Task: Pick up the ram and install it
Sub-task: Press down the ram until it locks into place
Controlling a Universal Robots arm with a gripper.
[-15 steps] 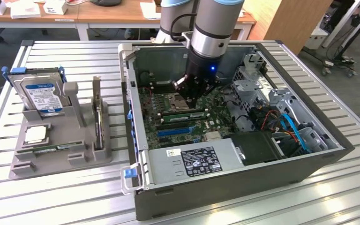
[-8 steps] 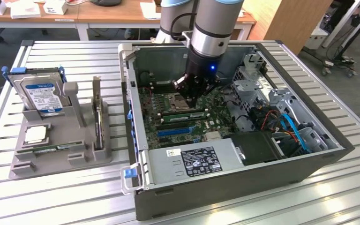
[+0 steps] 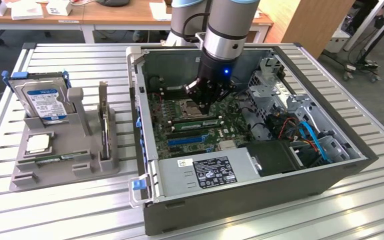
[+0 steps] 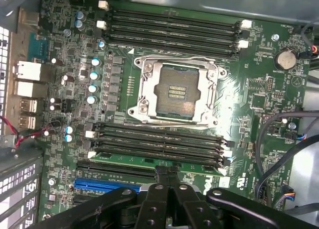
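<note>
Wrist view: the claw [image 4: 168,181], fingers together, hovers just above the ram [image 4: 154,161] in its slot [image 4: 157,154]. Install step, I judge; seating calls for even downward pressure.

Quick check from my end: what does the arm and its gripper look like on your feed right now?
The arm is built of thick grey cylindrical segments with a polished silver band at the wrist. Below that sits a black housing with a small blue light glowing on it, and a dark cable runs along the arm. The gripper is black, with linkage bars joined by round pivot pins and narrow fingers.
</note>
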